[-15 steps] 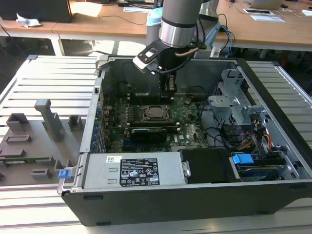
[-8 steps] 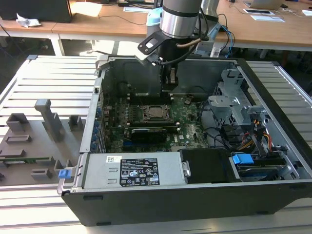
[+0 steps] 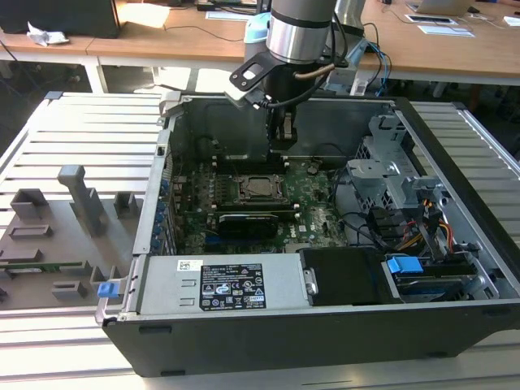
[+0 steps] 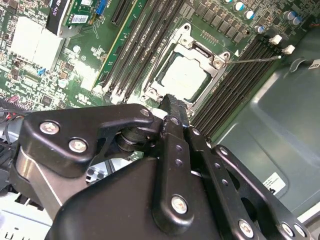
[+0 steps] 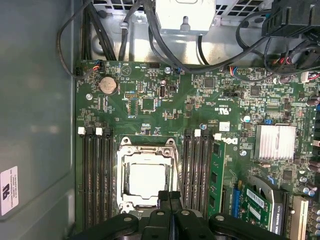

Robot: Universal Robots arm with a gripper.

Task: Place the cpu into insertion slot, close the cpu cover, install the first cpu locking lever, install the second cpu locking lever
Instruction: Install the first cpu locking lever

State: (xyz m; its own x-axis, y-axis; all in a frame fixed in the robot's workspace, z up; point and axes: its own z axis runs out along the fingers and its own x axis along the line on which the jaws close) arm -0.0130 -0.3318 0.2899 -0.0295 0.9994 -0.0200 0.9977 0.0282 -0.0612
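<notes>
1. Slatted metal tabletop (image 3: 81, 130) carries the open computer case (image 3: 284, 345) I am working in, and the green board (image 5: 150, 100) lies flat on the case floor.
2. The chip (image 5: 145, 180) sits in the socket (image 5: 123, 204) with its silver top up. The cover (image 5: 146, 150) looks to me folded down around it, with the chip showing through its window.
3. My claw (image 3: 281, 146) hangs inside the case just off one edge of the socket, on the side towards the case's grey wall. In both wrist views its tips overlap the socket's rim. It is clenched, pads together, with nothing between them.
4. What matters most is a thin wire lever (image 4: 257, 59). It starts at a corner of the socket and runs outward over the memory slots (image 4: 235, 85), its long axis pointing away from the socket. Its free end lies beyond that corner, well apart from the claw. I judge it unlatched.
5. The second wrist view gives me the lever's line against the slots. The first wrist view gives the socket square-on, with memory slots on both sides of it. The exterior view shows the claw apparently clear of the board, a gap the wrist views flatten.
</notes>
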